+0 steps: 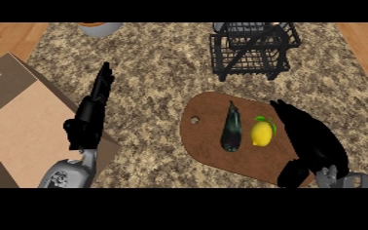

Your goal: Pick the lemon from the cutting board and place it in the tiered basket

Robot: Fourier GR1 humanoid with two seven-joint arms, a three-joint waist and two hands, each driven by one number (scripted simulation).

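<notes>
Speckled brown granite bench (151, 68) fills the view, wood floor showing at both upper corners. Dark green-black eggplant (231, 129) lies lengthwise, stem end away. Tan cardboard box (28, 126) sits at left edge. Grey bowl with orange contents (99, 28) at top edge, partly cut off.

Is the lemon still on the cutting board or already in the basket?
On the board: the lemon lies beside the eggplant.
</notes>
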